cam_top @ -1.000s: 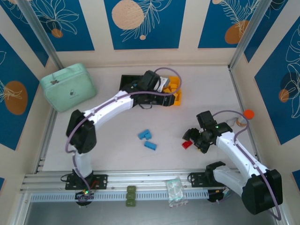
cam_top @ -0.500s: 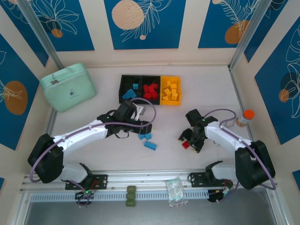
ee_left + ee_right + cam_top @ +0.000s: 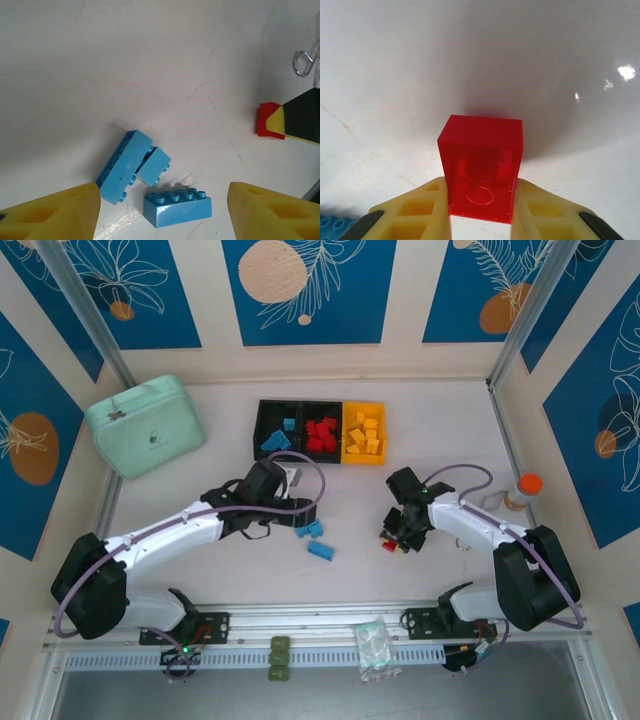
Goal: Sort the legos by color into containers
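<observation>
Jaws of your right gripper (image 3: 480,202) are clamped on the red lego (image 3: 481,160), down at the counter (image 3: 395,75).
Expect light, rigid, slick plastic, so keep the pinch square on its flat sides. Left gripper (image 3: 162,200) jaws hang open over three blue legos (image 3: 125,165).

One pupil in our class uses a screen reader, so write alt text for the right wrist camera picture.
A small red translucent plastic brick is pinched between the two yellow fingertips of the right gripper, against a glossy white table. The studded edge of a blue plastic brick peeks in at the lower left corner.
</observation>
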### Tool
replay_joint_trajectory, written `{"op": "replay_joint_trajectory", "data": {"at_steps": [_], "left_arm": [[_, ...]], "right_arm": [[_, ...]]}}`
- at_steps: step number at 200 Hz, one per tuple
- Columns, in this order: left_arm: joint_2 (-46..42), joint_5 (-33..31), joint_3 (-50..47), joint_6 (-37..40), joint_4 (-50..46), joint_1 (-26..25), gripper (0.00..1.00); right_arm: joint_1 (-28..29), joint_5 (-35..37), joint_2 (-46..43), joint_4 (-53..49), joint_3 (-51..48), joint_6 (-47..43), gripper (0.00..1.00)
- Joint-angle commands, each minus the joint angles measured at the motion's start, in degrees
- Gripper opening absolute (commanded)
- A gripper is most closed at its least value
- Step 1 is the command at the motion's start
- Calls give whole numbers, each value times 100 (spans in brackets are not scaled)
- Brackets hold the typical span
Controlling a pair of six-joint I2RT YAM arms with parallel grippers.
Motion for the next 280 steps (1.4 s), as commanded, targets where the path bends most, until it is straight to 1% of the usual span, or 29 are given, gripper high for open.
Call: {"op": "replay_joint_trajectory", "data": {"at_steps": [1, 23, 43, 78, 99, 127, 175, 217, 235, 269, 280], "left_arm": [[-235, -257, -145, -189, -133, 84, 68], [-376, -306, -242, -336, -218, 210, 68], [-601, -382, -395, -495, -322, 371, 68], [-1046, -602, -691, -836, -739, 765, 68], [-1295, -597, -879, -983, -861, 952, 68], [-1554, -605, -1055, -1140, -972, 1032, 68], [-1817, -601, -1183, -1335, -1064, 1068, 68], [-1906, -537, -1258, -1461, -977, 1070, 68], [-1879, -509, -1237, -1478, -927, 1068, 68], [-1768, -471, -1234, -1496, -894, 1072, 68], [-1743, -465, -1244, -1505, -873, 1068, 68]], "right_arm": [[54, 20, 4, -69, 215, -95, 26], [117, 3, -13, -133, 442, -206, 26], [177, -24, 58, -172, 876, -418, 26], [257, -117, 709, -182, 1976, -857, 26], [293, -225, 1330, -161, 2782, -1129, 26], [290, -371, 2292, -208, 4053, -1516, 27], [112, -420, 4087, -800, 6599, -1988, 27], [-177, -513, 5574, -1438, 8682, -1979, 27], [-299, -657, 6138, -1671, 9522, -1885, 28], [-437, -863, 7037, -2056, 10966, -1772, 29], [-469, -886, 7215, -2120, 11243, -1743, 30]]}}
